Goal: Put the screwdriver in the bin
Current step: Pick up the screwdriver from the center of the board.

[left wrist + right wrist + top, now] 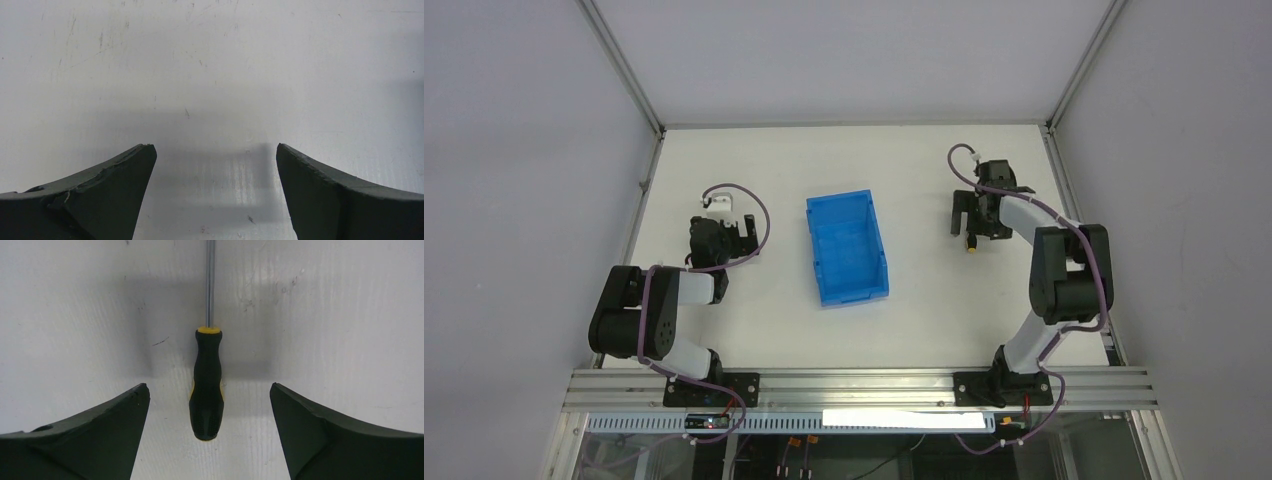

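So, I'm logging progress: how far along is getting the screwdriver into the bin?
Done: right jaws sit open astride the screwdriver handle. In hand: the grasp, not yet closed; the screwdriver lies on the table. Left: lift, carry to the bin, which holds nothing, and release.

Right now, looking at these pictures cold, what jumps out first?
The bright blue bin stands empty at the middle of the table, between the two arms. To its right, the right claw hangs open over the screwdriver, whose black handle lies between its fingers, untouched.

Blue bin [846,250]; black screwdriver [206,390] (yellow trim); white table [904,170].
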Controlling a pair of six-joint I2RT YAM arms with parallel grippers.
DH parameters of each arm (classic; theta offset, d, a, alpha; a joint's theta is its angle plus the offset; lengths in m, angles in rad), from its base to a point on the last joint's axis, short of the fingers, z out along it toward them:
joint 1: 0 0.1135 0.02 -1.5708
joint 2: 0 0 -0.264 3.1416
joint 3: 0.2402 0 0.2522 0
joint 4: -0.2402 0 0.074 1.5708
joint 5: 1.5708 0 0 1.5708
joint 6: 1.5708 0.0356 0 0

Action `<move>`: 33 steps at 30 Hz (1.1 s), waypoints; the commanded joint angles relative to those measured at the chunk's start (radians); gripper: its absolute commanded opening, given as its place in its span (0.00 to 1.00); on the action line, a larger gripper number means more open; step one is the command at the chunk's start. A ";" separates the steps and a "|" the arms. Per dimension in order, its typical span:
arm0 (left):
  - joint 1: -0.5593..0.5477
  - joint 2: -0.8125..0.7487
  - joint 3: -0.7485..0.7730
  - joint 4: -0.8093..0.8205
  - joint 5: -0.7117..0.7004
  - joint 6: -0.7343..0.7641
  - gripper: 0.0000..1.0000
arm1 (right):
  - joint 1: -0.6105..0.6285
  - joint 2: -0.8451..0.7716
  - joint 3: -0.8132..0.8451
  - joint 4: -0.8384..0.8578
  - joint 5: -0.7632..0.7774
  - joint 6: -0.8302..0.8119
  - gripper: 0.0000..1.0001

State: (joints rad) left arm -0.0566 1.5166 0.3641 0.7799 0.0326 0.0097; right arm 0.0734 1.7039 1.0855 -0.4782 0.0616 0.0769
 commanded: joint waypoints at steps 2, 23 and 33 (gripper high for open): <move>0.013 -0.009 0.018 0.027 0.000 -0.007 1.00 | -0.014 0.020 -0.031 0.084 -0.031 0.017 0.92; 0.013 -0.009 0.018 0.027 0.000 -0.007 1.00 | -0.041 -0.021 0.056 -0.036 -0.089 0.025 0.24; 0.013 -0.009 0.019 0.027 0.000 -0.008 1.00 | -0.040 -0.207 0.131 -0.122 -0.098 0.031 0.24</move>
State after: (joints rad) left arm -0.0566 1.5166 0.3641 0.7799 0.0326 0.0097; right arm 0.0341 1.6100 1.1488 -0.5781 -0.0177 0.0956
